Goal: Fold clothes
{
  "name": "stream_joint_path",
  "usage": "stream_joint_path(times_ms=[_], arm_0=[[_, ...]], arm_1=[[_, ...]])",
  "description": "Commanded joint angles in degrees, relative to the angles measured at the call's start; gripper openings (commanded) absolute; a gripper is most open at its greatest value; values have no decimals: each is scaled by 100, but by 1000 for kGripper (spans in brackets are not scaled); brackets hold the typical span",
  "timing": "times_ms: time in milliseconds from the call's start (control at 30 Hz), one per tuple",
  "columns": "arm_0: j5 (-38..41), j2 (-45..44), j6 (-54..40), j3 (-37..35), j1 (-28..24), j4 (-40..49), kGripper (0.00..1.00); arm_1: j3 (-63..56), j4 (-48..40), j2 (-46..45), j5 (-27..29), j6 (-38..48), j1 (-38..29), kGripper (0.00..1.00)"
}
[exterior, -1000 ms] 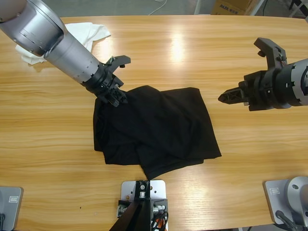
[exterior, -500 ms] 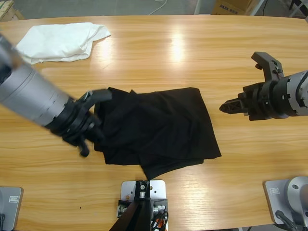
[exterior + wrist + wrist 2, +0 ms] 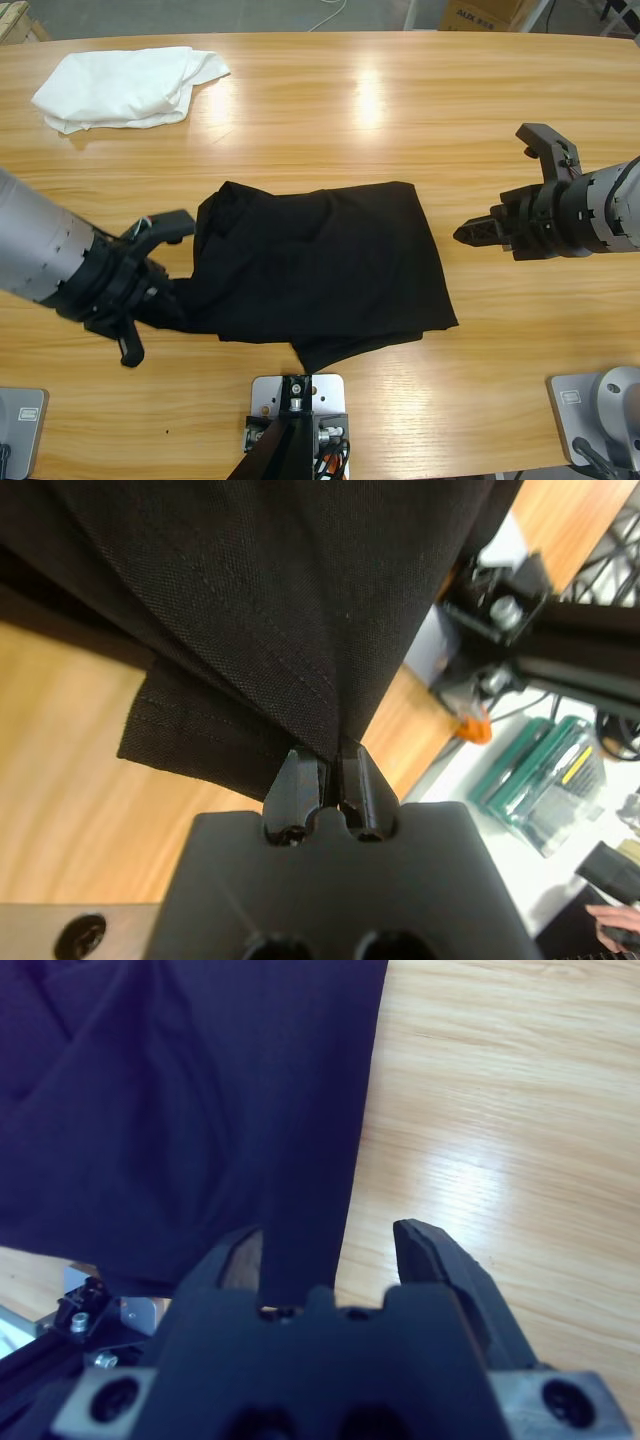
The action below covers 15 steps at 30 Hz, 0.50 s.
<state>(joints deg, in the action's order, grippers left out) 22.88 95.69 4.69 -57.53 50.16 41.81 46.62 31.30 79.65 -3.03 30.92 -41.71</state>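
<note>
The black T-shirt (image 3: 320, 265) lies near the middle of the table (image 3: 420, 120), roughly folded but rumpled, its left edge pinched in the left end effector (image 3: 150, 290), while the right end effector (image 3: 478, 228) waits spread wide beside it, so tidying remains.

I take this for a robotics lab or workshop. The table (image 3: 400, 100) is a long wooden bench carrying two silver arms, one (image 3: 40, 255) coming in from the side. Beyond its far edge I see a grey floor, a white cable (image 3: 330, 15) and a cardboard box (image 3: 480, 14). In the left wrist view, past the table edge, there is a black metal frame (image 3: 560, 660), a green case (image 3: 540, 780) on a pale floor, and a person's hand (image 3: 610, 920) in the corner.
</note>
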Motion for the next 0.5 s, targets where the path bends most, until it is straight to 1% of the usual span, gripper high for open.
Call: stream_joint_path(times_ms=[33,67,100,133,167,233,267,333,400,433,467,500], arm_0=[[519,389,240,462,168,56,101],[529,445,236,462,194,36,623],[500,438,227,462,212,-29,885],[477,407,234,443,214,-73,927],[471,373,234,401,214,-110,936],[468,270,257,331,214,-155,991],[405,185,329,292,214,-155,1000],[11,-52,607,264,159,-155,996],[-300,-281,799,252,-187,-169,957],[-441,-368,883,246,-432,-212,893],[-618,-439,913,230,-757,-315,876],[-778,-477,922,195,-1008,-419,881]], arm_1=[[-215,-72,164,-128,-25,58,535],[-215,-72,164,-133,-25,58,536],[-220,-72,164,-139,-23,58,536],[-227,-72,164,-146,-23,58,536],[-233,-72,164,-146,-25,58,536],[-241,-74,164,-146,-25,58,536],[-241,-82,170,-146,-25,58,536],[-247,-132,194,-174,-25,58,536],[-250,-174,214,-205,-25,58,536],[-259,-184,217,-207,-25,58,536],[-273,-193,217,-207,-25,58,536],[-285,-195,217,-211,-25,58,536]])
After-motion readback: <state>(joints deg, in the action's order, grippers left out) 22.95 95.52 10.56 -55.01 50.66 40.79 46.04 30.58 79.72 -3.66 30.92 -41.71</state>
